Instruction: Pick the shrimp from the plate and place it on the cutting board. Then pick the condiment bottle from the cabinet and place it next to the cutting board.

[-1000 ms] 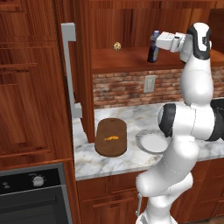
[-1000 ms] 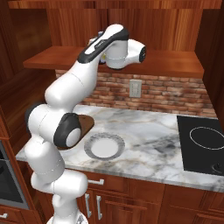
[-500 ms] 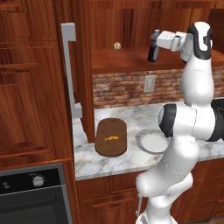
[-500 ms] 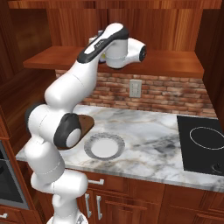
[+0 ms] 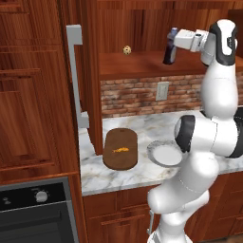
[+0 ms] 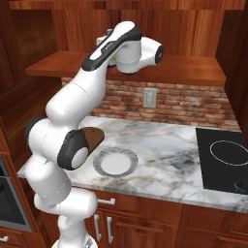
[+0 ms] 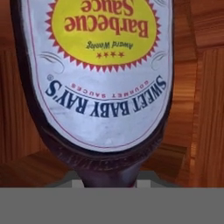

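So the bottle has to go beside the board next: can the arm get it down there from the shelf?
Probably yes: the tool is at the condiment bottle, and the marble beside the cutting board looks bare.

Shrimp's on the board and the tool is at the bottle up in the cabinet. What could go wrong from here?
1. The tool meets the condiment bottle high up, near the neck; it may tip coming off the cabinet shelf.
2. Setting it down by the cutting board could clip the plate or disturb the shrimp.
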